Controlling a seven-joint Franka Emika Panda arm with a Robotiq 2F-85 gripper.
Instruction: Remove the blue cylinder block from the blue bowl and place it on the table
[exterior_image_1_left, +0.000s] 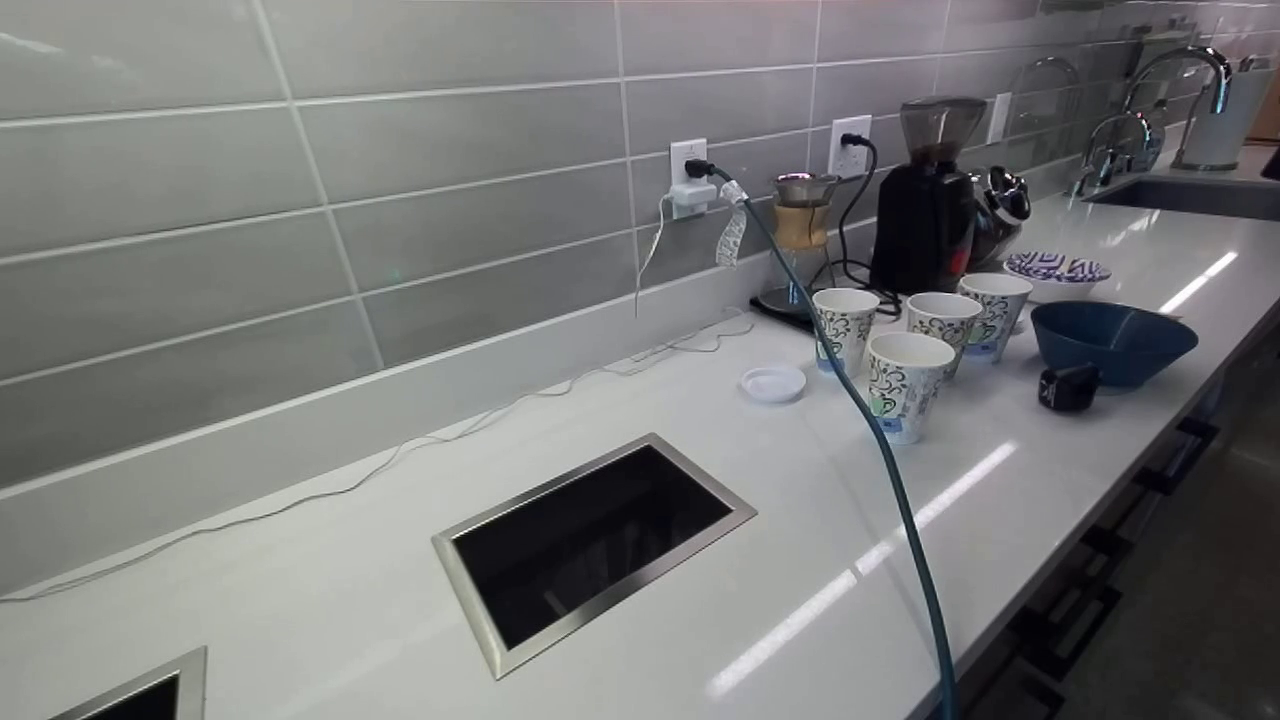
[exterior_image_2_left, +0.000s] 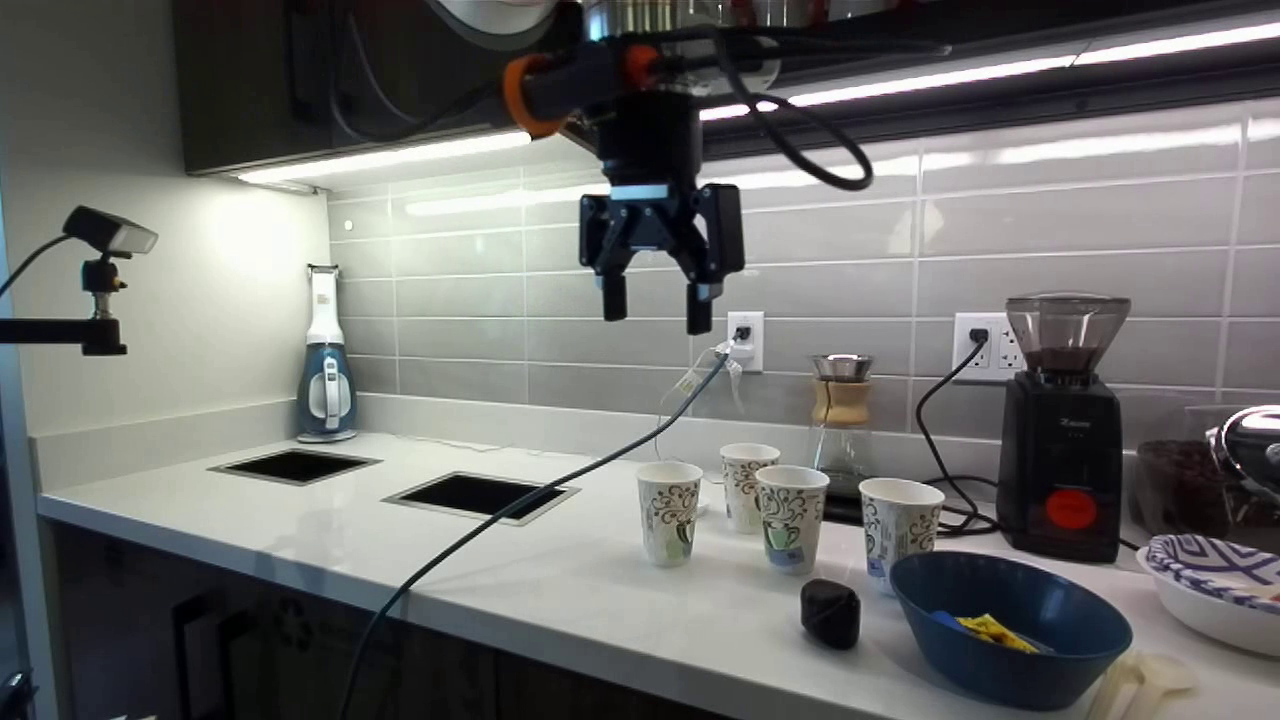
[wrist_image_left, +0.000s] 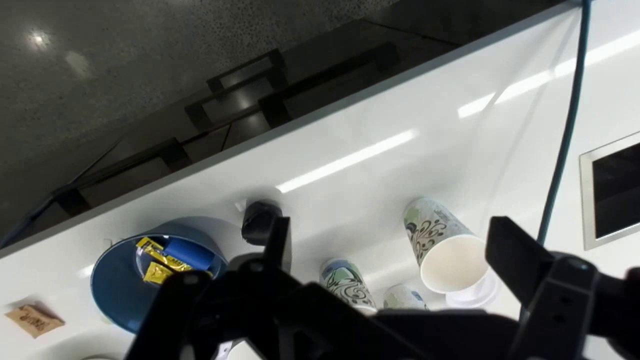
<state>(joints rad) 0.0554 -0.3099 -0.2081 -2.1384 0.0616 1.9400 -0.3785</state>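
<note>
While the counter (exterior_image_2_left: 560, 575) carries the blue bowl (exterior_image_1_left: 1115, 345) near its edge, I hold my empty pincer (exterior_image_2_left: 656, 308) spread and high, probably to clear the cups (exterior_image_2_left: 792, 520); the blue cylinder block (wrist_image_left: 189, 254) lies inside the bowl, beside yellow packets (wrist_image_left: 157, 272).

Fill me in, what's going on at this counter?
The job is getting the blue block out of the blue bowl and onto the counter. Right now the robot's gripper hangs open above the counter, holding nothing. The block lies in the bowl with some yellow packets, so it hasn't been taken out yet. Four paper cups stand nearby.
</note>
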